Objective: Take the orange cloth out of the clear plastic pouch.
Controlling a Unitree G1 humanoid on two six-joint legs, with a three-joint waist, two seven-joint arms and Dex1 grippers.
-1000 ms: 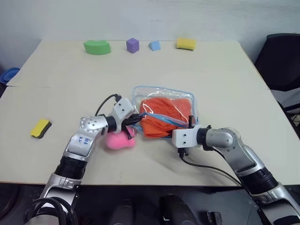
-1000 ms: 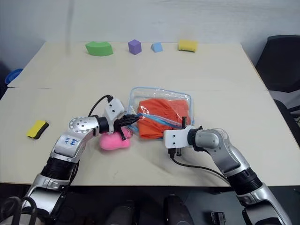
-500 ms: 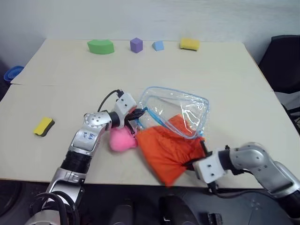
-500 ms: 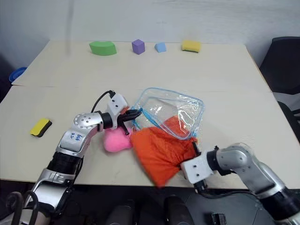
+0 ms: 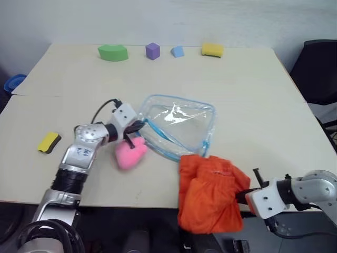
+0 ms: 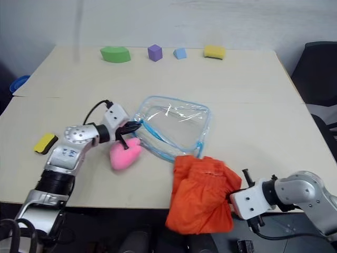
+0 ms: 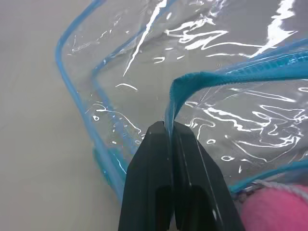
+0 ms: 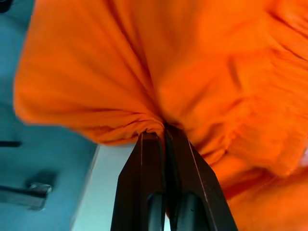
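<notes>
Landmark: the clear plastic pouch (image 5: 176, 129), lying flat near the middle of the table (image 5: 247, 95).

Pouch: empty, see-through, light blue edging all round. Its long axis runs roughly across the table, slightly skewed, the robot's-left end a little farther from the robot than the right end. Pink fluffy charm (image 5: 129, 153) touches the pouch's near-left corner.

Left gripper (image 5: 138, 128): at the pouch's left end, pointing toward it. Fingers pressed together, pinching the blue zipper edging, which bends up in a loop between the fingertips (image 7: 166, 132) in the left wrist view. The pouch body spreads away beyond the jaws.

Orange cloth (image 5: 210, 192): fully outside the pouch, on its near-right side, bunched and draping over the table's near edge. Top of the bundle sits just beside the pouch's near-right corner; whether they touch I cannot tell. Long axis runs from the pouch toward the robot, lower end hanging past the table edge. A gathered seam shows across the upper part.

Right gripper (image 8: 164, 129): at the right side of the cloth, just over the table's near edge. Fingers closed tight on a gathered fold of the orange cloth; the fabric fans out ahead of and around the jaws.

Away from the pouch: a green block (image 5: 112, 52), purple cube (image 5: 152, 50), blue block (image 5: 176, 51) and yellow sponge (image 5: 212, 49) in a row along the far edge; a yellow-and-black sponge (image 5: 48, 142) well to its left.
</notes>
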